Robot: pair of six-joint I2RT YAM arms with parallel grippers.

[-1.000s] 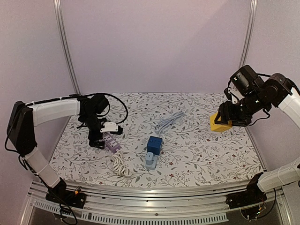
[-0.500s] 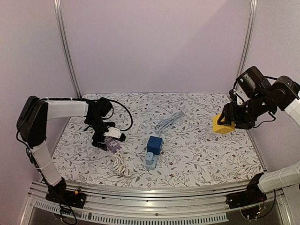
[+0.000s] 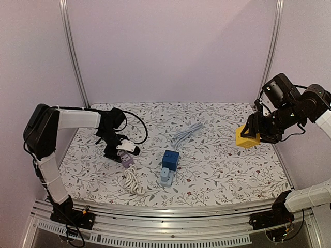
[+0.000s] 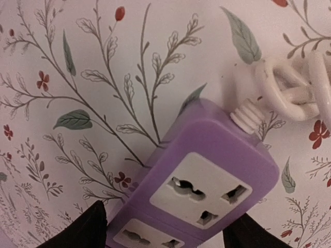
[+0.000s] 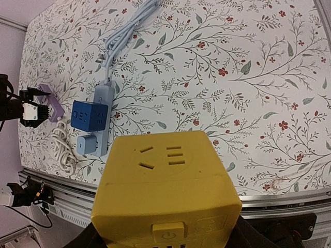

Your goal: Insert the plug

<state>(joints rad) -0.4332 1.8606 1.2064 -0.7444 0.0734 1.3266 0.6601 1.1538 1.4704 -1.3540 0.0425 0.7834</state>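
Observation:
A purple power strip (image 3: 126, 159) with white sockets lies at the left of the flowered cloth. My left gripper (image 3: 123, 153) is down over it. In the left wrist view the strip (image 4: 207, 181) fills the space between my left gripper's (image 4: 165, 233) dark fingers (image 4: 93, 227), which are closing on its two long sides. My right gripper (image 3: 254, 135) hangs above the table's right edge, shut on a yellow cube-shaped plug (image 3: 244, 138). The right wrist view shows the plug's (image 5: 165, 175) slotted face and power button, held in my right gripper (image 5: 168, 240). Its prongs are hidden.
A blue cube (image 3: 170, 158) and a small blue adapter (image 3: 165, 177) sit on a pale blue strip (image 5: 101, 111) mid-table, its grey-blue cable (image 3: 189, 132) running back. The purple strip's white cable coil (image 3: 132, 181) lies beside it. A metal rail (image 3: 155, 212) edges the front.
My left gripper has settled lower over the purple strip and its jaws have narrowed around it. The right arm has drifted slightly right with the yellow plug.

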